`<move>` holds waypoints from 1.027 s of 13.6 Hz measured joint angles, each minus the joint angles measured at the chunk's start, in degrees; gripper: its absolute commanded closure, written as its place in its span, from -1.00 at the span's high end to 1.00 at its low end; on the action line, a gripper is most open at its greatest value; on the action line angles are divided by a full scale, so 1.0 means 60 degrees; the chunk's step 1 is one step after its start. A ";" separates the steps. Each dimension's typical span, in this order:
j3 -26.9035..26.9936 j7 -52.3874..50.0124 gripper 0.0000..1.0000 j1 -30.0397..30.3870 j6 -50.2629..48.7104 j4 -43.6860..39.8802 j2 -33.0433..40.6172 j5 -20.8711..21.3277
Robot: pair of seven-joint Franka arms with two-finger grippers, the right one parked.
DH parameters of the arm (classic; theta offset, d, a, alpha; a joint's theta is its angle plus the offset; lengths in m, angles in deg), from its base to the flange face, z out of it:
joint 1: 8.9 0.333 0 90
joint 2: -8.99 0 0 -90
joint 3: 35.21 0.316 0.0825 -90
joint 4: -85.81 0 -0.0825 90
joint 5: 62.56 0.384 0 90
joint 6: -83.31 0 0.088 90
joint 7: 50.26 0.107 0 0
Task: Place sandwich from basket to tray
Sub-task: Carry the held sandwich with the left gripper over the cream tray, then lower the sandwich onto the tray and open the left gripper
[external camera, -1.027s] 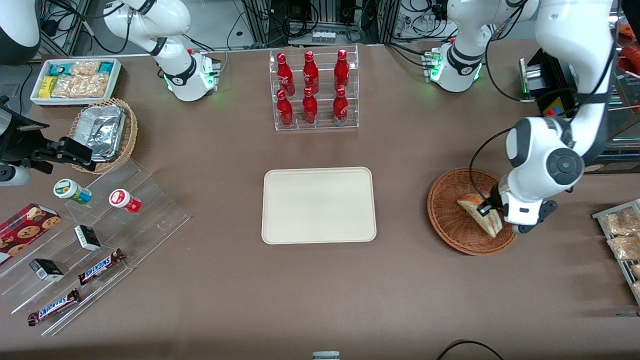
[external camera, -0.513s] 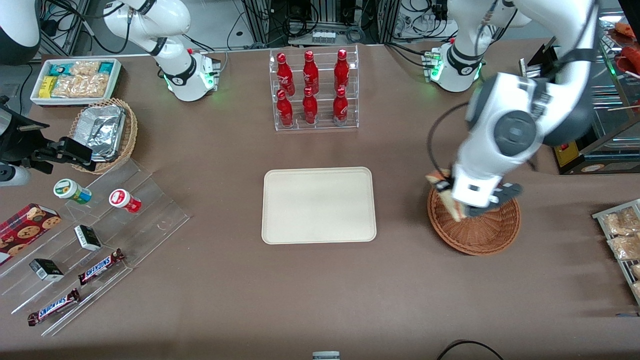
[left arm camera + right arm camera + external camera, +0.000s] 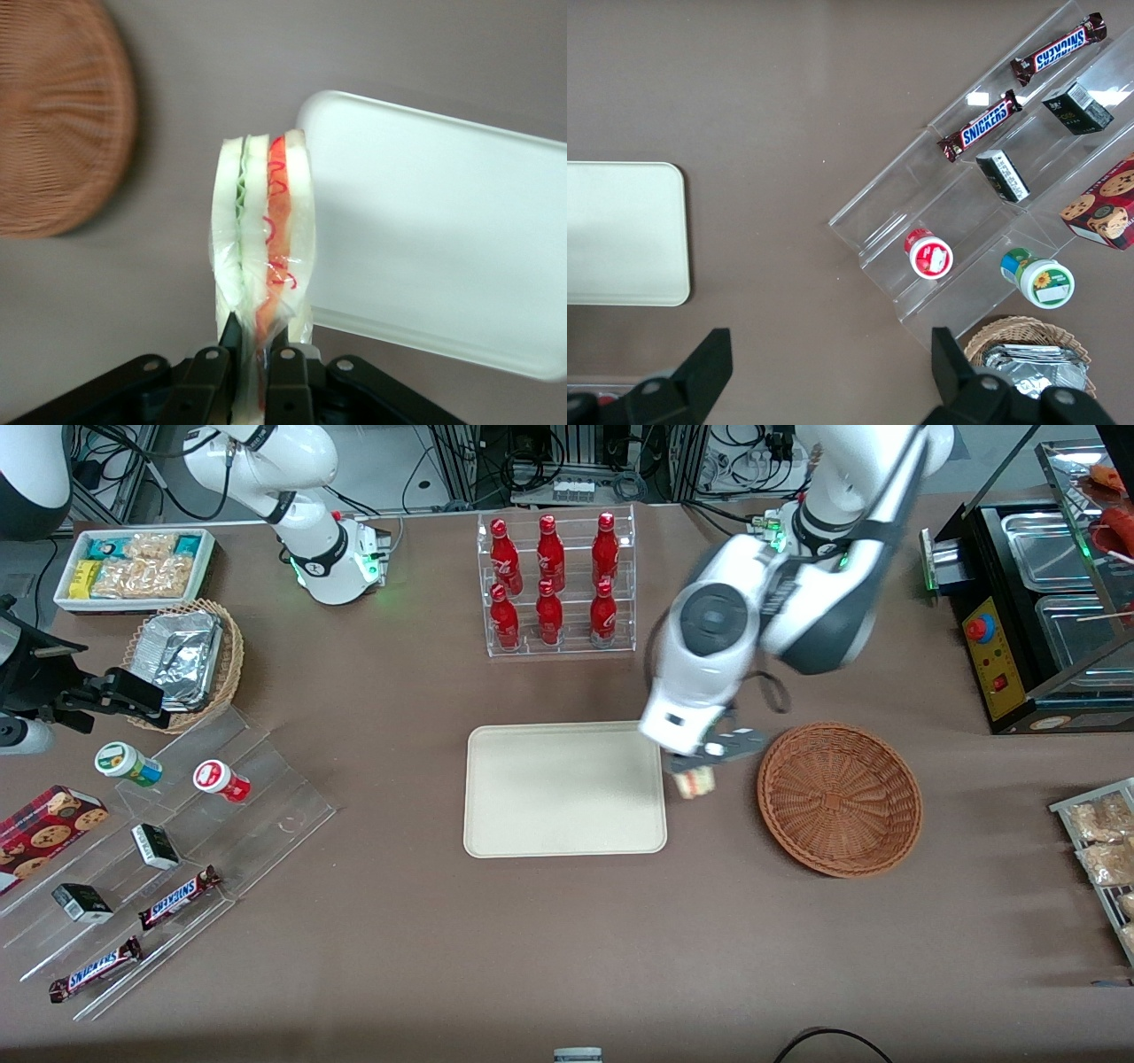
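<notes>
My gripper (image 3: 252,363) pinches the wrapped triangular white-bread sandwich (image 3: 263,239), now lifted clear of the round reddish-brown wicker basket (image 3: 839,797) and carried to the flat cream rectangular tray (image 3: 549,815)'s edge; moving over it, lowering and release remain.

End effector (image 3: 252,367) grips the sandwich (image 3: 263,239) between basket (image 3: 58,115) and tray (image 3: 434,230).

Red bottles (image 3: 549,584): six
Snickers bars (image 3: 180,896): two
Wicker baskets (image 3: 839,798): two
Cream trays (image 3: 564,788): one
Sandwiches (image 3: 694,781): one
</notes>
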 measured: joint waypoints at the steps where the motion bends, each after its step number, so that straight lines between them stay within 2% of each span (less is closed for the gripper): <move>1: -0.0007 -0.0058 -1.00 -0.0391 0.0389 -0.0057 -0.0272 -0.0005; 5: -0.0007 -0.0116 -1.00 -0.1288 0.1841 -0.0583 -0.1668 -0.0004; 12: -0.0005 -0.0045 -1.00 -0.1705 0.3076 -0.1315 -0.3314 0.0014; 13: -0.0005 -0.0040 -0.90 -0.1724 0.3233 -0.1322 -0.3435 0.0040; 14: -0.0004 -0.0031 -0.21 -0.1748 0.3335 -0.1323 -0.3540 0.0106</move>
